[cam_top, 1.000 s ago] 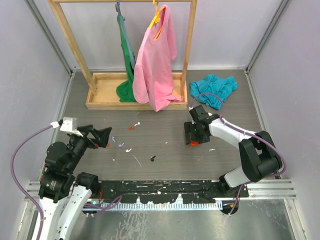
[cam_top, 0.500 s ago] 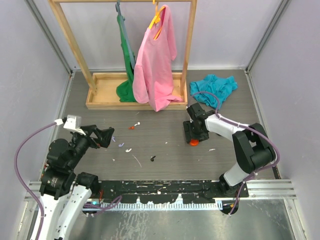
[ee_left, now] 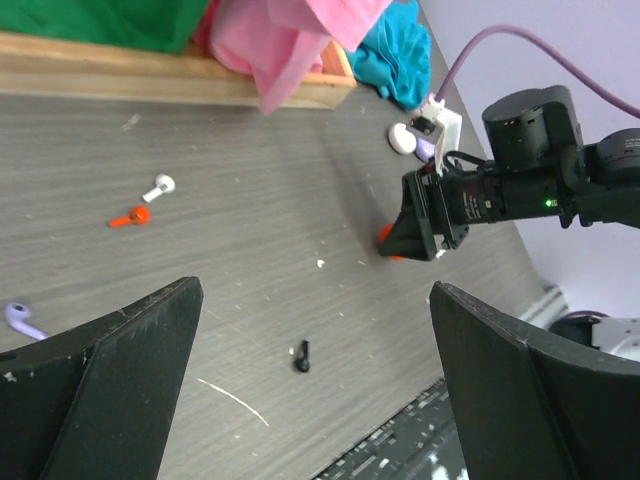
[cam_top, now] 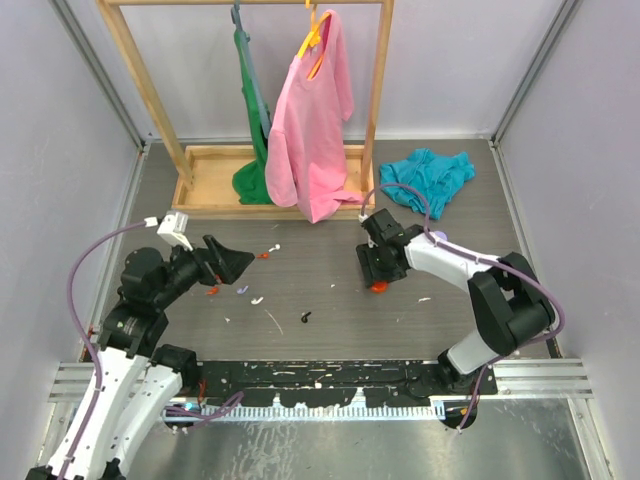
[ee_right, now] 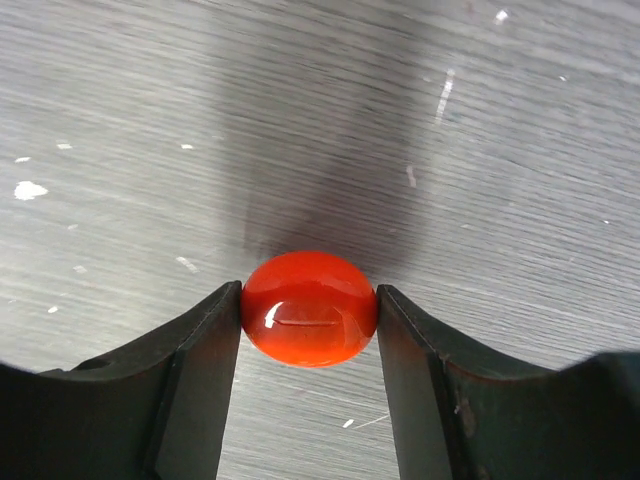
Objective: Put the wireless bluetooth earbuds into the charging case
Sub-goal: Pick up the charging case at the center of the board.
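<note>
Grey wood-grain table (cam_top: 320, 260): in its wrist view the left gripper (ee_left: 315, 290) hangs spread wide, the red earbud (ee_left: 128, 217) at its 10 o'clock lying stem toward 9 and the black earbud (ee_left: 302, 355) at 6 lying along 12-to-6. Off at 2 o'clock, the right gripper (ee_right: 308, 297) pinches the red charging case (ee_right: 310, 322), long axis 9-to-3 between its jaws. Securing the case looks like the step in hand; next, its seemingly shut lid needs opening.

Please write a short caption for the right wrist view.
Right end effector pinching the red charging case on the grey table.
</note>
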Robot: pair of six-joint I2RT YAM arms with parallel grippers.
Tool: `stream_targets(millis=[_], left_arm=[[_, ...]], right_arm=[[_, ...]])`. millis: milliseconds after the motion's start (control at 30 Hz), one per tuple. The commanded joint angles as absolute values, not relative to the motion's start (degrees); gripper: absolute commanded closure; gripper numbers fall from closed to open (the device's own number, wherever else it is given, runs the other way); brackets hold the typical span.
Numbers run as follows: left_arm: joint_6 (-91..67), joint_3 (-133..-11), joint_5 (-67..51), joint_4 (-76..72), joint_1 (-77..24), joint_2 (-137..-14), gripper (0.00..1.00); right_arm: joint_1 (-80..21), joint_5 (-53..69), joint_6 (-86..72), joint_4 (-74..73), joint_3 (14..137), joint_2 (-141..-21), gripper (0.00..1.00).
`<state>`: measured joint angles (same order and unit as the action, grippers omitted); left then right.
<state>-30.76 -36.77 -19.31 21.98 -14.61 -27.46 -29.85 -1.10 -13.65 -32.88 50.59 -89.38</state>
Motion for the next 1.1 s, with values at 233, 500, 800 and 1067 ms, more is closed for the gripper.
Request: stream_targets(millis=[233,500,800,1067], left_arm=[[-44.28,-30.62,-26.28,7.45,-14.83,-29.17,0.02],[-47.11,-31.67,-30.02,3.43,-15.19,-35.38,0.05],[-46.32,-34.08,-34.86,3.47,-17.6,-41.96,0.32],[-43.82,-36.69,-34.99,4.3,-21.86,-44.85,0.36]], right_arm=[[-38.87,1.49,-11.88,-16.28,50.12,-77.79,0.47],[-46.97,1.4,-4.76,-2.58,48.93,-74.11,0.47],[-54.62,0.41,4.81,9.93,45.09,-70.64,0.47],[-58.06,-0.13,9.15,12.79,45.37,-72.59,0.46]])
